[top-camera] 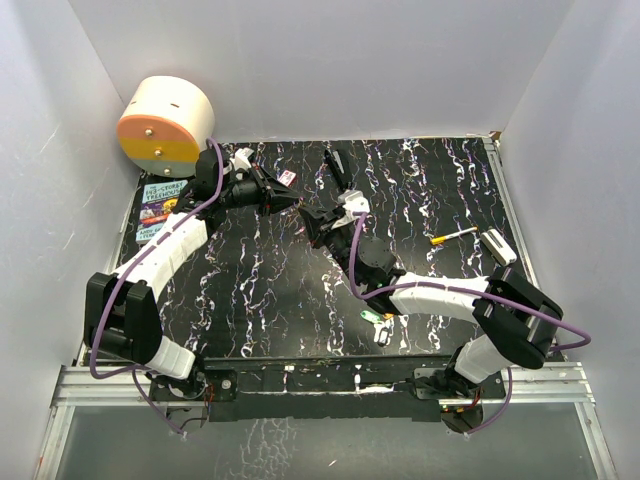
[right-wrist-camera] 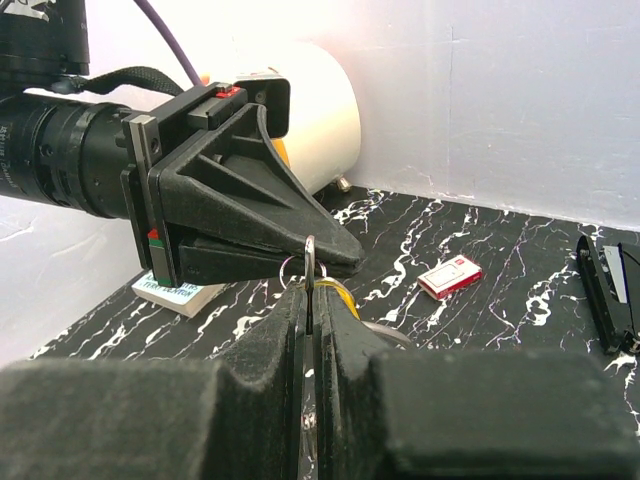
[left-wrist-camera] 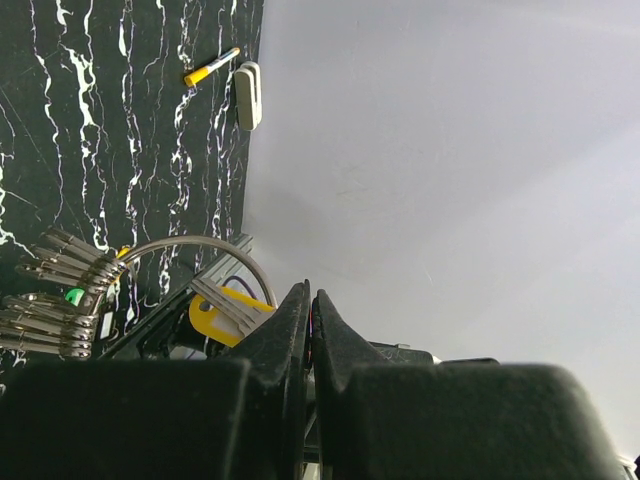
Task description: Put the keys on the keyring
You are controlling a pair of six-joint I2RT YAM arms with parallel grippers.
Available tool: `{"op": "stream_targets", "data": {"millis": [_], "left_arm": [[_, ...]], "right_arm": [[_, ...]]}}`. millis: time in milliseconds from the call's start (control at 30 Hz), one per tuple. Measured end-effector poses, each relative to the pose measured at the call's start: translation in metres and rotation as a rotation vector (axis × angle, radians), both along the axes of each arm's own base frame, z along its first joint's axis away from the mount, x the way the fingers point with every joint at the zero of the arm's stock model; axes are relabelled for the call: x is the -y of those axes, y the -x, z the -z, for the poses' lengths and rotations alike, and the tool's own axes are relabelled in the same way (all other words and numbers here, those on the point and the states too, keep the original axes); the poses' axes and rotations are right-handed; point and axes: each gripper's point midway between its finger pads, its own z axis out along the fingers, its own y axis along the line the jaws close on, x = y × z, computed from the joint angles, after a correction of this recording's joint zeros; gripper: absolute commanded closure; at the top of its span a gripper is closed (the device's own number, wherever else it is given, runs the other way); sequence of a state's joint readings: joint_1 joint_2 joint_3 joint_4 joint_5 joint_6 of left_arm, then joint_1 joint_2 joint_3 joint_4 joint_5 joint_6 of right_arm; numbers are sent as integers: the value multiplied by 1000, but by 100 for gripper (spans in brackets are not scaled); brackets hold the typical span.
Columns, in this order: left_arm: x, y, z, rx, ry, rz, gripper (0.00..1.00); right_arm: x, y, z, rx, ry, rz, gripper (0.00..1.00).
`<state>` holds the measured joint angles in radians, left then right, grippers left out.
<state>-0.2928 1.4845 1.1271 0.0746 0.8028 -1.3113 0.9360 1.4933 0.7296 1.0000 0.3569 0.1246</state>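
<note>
Your right claw (right-wrist-camera: pixel 312 305) is clamped on the keyring (left-wrist-camera: pixel 200 243), standing the wire on edge above the surface (top-camera: pixel 260 290), I'd say for threading. Left claw (left-wrist-camera: pixel 310 305) is shut at the yellow key (left-wrist-camera: pixel 218 322), contact hidden, with its blade slanting toward the grey bunch (left-wrist-camera: pixel 60 295). Green key (top-camera: pixel 374 318) waits on the surface

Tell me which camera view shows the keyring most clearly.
The left wrist view: the keyring shows as a silver arc with its grey keys fanned at the left. The right wrist view shows only a sliver of metal above the fingers; in the top view it is too small to tell.
</note>
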Motion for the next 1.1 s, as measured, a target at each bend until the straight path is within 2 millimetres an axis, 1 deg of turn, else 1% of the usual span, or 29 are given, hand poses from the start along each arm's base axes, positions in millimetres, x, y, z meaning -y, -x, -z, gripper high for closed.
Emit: {"op": "stream_targets", "data": {"millis": [267,533,667,900,1100], "left_arm": [[0,1,5,-21,0,-4,100],[0,1,4,-37,8,-6,100],[2,3,5,-50,14,1,100],[4,-2,12,-92,23,-1,100],[3,-8,11,-96,34,-12,100]], "right_arm": [[1,1,1,7,8,2,92],[2,2,-3,19,-2,0,92],[4,4,-1,21,-2,-3,92],[6,5,-1,28,-6,-2,92],[9,7,-5,46,-18,0,92]]}}
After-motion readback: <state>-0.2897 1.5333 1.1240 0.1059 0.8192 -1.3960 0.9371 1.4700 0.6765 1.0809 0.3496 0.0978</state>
